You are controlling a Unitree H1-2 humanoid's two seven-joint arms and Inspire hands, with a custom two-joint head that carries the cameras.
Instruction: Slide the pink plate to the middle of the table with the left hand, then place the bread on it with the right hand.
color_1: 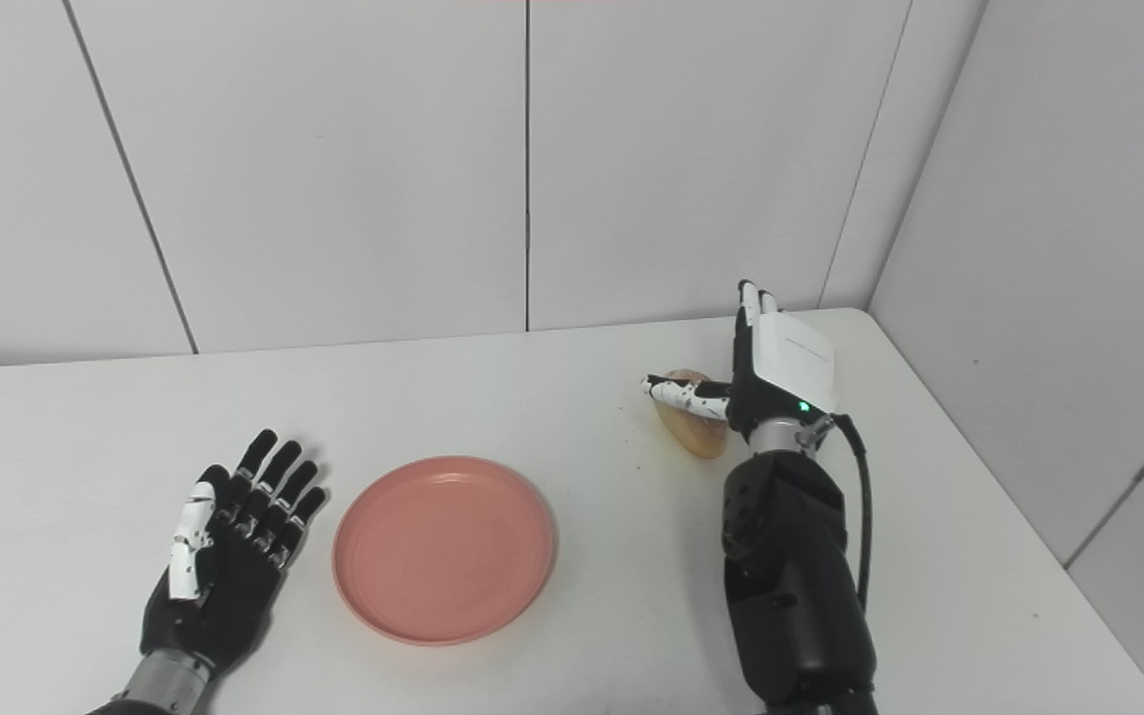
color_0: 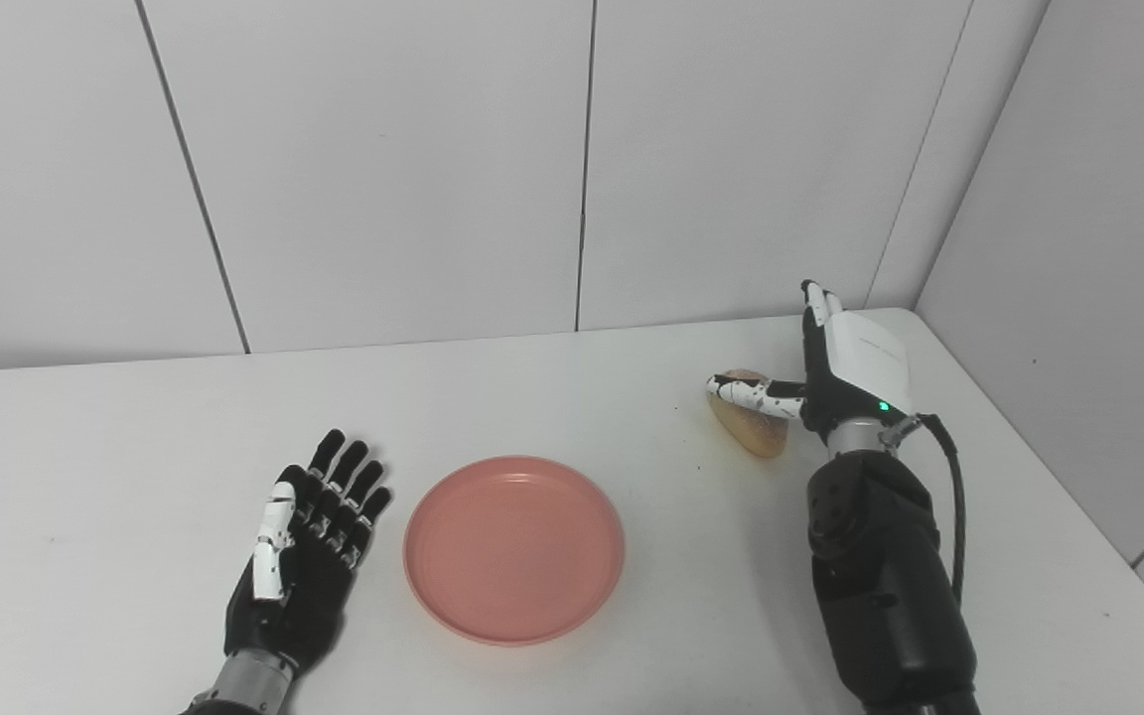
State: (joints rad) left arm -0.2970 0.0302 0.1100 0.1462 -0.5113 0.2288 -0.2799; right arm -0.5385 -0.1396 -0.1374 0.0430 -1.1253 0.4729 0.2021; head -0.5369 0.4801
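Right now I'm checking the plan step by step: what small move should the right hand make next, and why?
Probably close the fingers around the bread and lift it. The right hand stands open beside the bread, thumb stretched over it, nothing gripped yet. The plate lies empty near the middle of the table, and the left hand rests open beside it, apart from it.

Both views look down from the robot's head, facing forward across the white surface (color_0: 572,397) toward the paneled wall (color_0: 383,169). They sit side by side, moderately near. Each takes in nearly the whole surface, the plate (color_1: 444,548) and both arms; the right eye view shows everything shifted leftward, with more side wall.
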